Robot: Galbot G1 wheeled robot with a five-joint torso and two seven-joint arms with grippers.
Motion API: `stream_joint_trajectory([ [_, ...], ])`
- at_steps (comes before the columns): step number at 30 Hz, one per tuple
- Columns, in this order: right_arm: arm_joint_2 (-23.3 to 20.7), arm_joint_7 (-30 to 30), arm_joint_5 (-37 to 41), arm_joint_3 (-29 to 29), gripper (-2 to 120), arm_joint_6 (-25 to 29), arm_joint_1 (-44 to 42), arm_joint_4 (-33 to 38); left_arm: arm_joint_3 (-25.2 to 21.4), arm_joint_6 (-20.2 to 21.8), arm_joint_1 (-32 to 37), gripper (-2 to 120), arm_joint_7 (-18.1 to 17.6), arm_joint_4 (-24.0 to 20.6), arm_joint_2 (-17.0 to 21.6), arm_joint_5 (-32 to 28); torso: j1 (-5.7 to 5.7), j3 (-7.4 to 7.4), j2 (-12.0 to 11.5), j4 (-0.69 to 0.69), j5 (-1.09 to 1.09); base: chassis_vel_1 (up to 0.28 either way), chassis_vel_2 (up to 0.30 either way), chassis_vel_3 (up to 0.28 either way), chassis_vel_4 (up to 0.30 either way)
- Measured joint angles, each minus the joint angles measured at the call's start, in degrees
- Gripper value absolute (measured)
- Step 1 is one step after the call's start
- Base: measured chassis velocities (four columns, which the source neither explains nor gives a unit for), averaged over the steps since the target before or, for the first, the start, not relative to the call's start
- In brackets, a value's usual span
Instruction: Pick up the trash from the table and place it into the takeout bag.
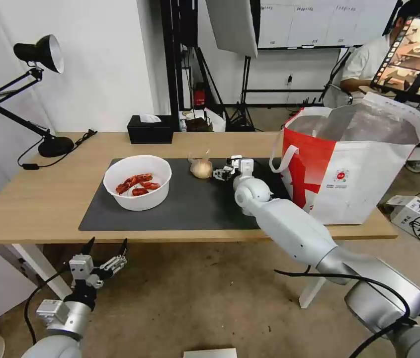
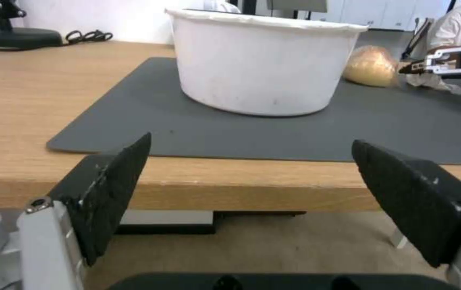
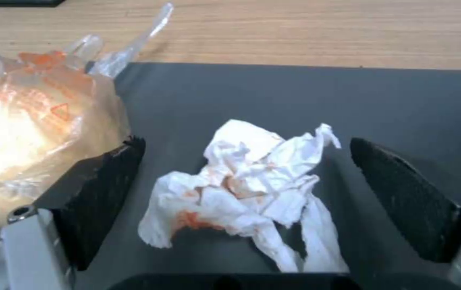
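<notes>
On the dark grey mat (image 1: 185, 209) of the table (image 1: 31, 199) stands a white bowl (image 1: 137, 181) with red crayfish shells. A small knotted clear bag (image 1: 201, 167) lies to its right. My right gripper (image 1: 224, 172) is down on the mat beside that bag, open, with a crumpled stained white tissue (image 3: 252, 189) lying between its fingers (image 3: 408, 201). The knotted bag (image 3: 32, 121) touches the outside of one finger. The white-and-red takeout bag (image 1: 349, 169) stands open at the table's right end. My left gripper (image 1: 105, 251) is held open in front of the table's front edge, facing the bowl (image 2: 265, 64).
A black tissue box (image 1: 150, 129) sits at the back edge and a black desk lamp (image 1: 36, 99) at the back left. A cardboard box (image 1: 413, 211) and cables lie on the floor at the right. A person sits behind the takeout bag.
</notes>
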Motion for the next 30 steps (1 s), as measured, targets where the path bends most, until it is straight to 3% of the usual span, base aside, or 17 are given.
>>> stream_joint_trajectory([
  [4, -0.4, 0.3, 0.2, 0.0, 97, -0.1, -0.7, 0.8, 0.0, -0.1, 0.3, 100, 0.0, -0.1, -0.1, 0.0, 0.00, 0.00, 0.0, 0.00, 0.00, 0.000, 0.000, 0.000, 0.000],
  [8, -0.7, 0.2, 0.3, 0.0, 86, -0.1, -1.0, 1.2, -0.1, -0.1, 0.4, 100, 0.0, -0.3, -0.2, 0.0, 0.00, 0.00, 0.0, 0.00, 0.00, 0.000, 0.000, 0.000, 0.000],
  [11, -0.9, 0.1, 0.4, 0.2, 70, 0.0, -1.3, 1.4, -0.1, -0.1, 0.7, 100, 0.0, -0.5, -0.3, 0.1, 0.00, 0.00, 0.0, 0.00, 0.01, 0.000, 0.000, 0.000, 0.000],
  [18, -1.4, -0.2, 0.4, 0.2, 50, 0.3, -1.8, 2.0, -0.1, -0.1, 1.0, 100, 0.0, -0.7, -0.6, 0.4, 0.00, 0.00, 0.0, -0.01, 0.01, 0.000, 0.000, 0.000, 0.000],
  [20, -1.7, -0.5, 0.4, 0.2, 37, 1.0, -2.0, 2.4, -0.1, -0.1, 1.3, 100, 0.0, -0.8, -0.9, 0.7, 0.00, 0.00, 0.0, 0.00, 0.01, 0.000, 0.000, 0.000, 0.000],
  [27, -2.5, -1.1, 0.0, 0.2, 18, 2.3, -2.8, 4.0, -0.1, -0.1, 1.6, 100, 0.0, -1.0, -1.1, 1.3, 0.00, 0.00, 0.0, 0.00, 0.01, 0.000, 0.000, 0.000, 0.000],
  [30, -3.7, -1.4, -0.6, 0.3, 1, 3.3, -3.3, 6.1, -0.2, -0.1, 1.7, 100, 0.0, -1.5, -1.1, 1.4, -0.01, 0.00, 0.0, 0.00, 0.01, 0.000, 0.000, 0.000, 0.000],
])
